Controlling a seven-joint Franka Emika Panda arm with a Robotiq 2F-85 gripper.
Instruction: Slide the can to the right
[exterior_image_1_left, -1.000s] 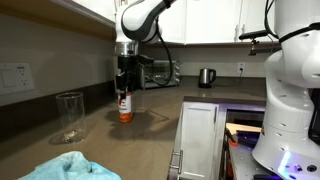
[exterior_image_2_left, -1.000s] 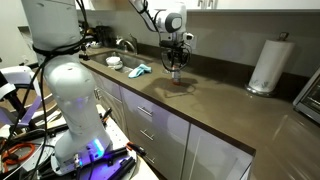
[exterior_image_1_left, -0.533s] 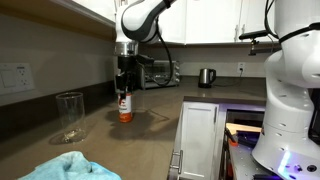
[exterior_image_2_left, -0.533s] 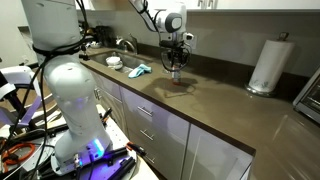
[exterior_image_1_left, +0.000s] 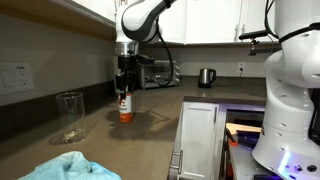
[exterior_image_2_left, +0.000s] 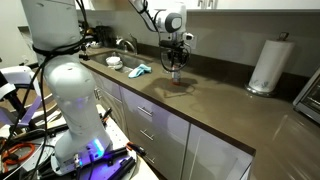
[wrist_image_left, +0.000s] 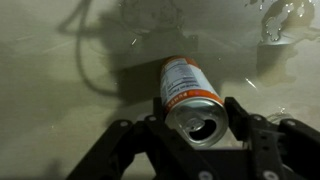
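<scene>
The black two-finger gripper (wrist_image_left: 196, 122) clamps the top of the slim white-and-orange metal can (wrist_image_left: 178, 82), one finger pressed to each side. The can stands upright on the dark smooth worktop (exterior_image_2_left: 215, 105), roughly midway between its front and back edges, well apart from the clear drinking glass (exterior_image_1_left: 70, 115). The grasp looks made. The rightward slide appears not yet done.

A white robot arm (exterior_image_2_left: 150, 12) is reaching across a dark kitchen tabletop (exterior_image_2_left: 215, 100), its claw (exterior_image_2_left: 177, 67) pointing straight down onto a small can (exterior_image_2_left: 177, 75) standing upright. A blue cloth (exterior_image_2_left: 138, 70) is lying beside the sink (exterior_image_2_left: 100, 54), while a tall white paper towel roll (exterior_image_2_left: 266, 66) is standing well apart, near the back wall.
</scene>
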